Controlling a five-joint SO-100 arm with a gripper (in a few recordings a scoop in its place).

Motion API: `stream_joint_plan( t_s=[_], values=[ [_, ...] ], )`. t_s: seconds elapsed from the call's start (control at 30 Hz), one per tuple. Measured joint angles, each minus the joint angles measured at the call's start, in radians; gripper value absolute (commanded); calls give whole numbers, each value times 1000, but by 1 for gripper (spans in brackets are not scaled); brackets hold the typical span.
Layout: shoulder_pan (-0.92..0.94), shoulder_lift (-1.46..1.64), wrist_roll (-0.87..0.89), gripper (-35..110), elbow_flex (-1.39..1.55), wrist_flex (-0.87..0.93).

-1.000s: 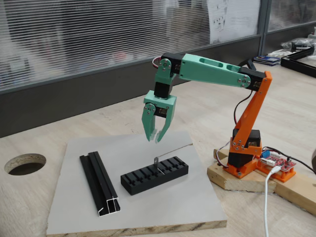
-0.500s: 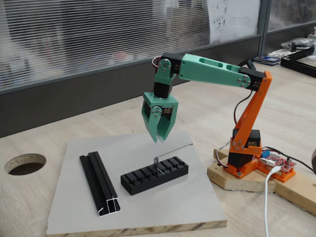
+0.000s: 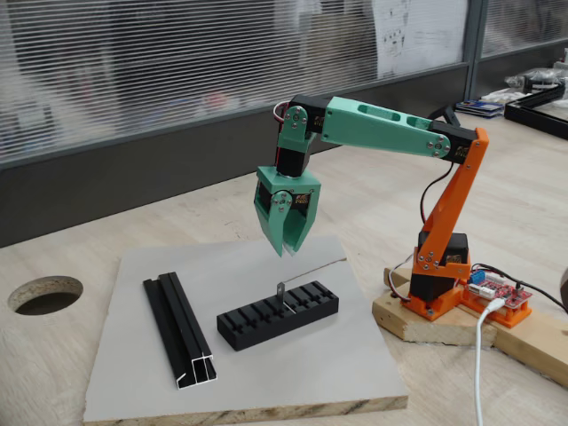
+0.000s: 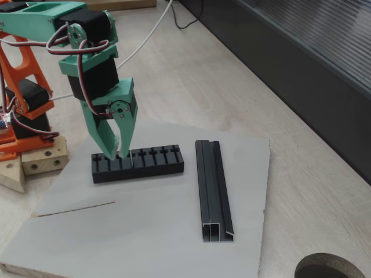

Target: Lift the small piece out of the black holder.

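Against the picture from a second ago, the one clear change is at the gripper: it has turned at the wrist, its two green fingers still nearly shut as they were then. Since half a second ago nothing visibly moves. The things on the board lie where they did.

Nearest in a fixed view, the grey board lies flat on the wooden table. On its left part lies the black channel rail, its silver-edged end toward the camera. Just right of it sits the black holder, a rectangular block with a row of parallel slots across its top, set at a slant.

The small piece stands upright in a slot near the holder's middle, a thin flat grey metal strip with a small hole near its upper end, about half of it rising above the block. A long thin crack runs in the board behind the holder.

The gripper hangs in the air above the small piece, pointing down, apart from it. In the other fixed view the gripper shows in front of the black holder, and the strip cannot be made out there. Farthest back, the orange base stands on a wooden block.
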Motion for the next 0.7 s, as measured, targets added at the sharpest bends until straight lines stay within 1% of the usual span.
stream_joint_plan(
  t_s=[0.57, 0.7],
  values=[
    [0, 0, -6, 14, 0, 0],
    [-40, -3, -6, 14, 0, 0]
  ],
)
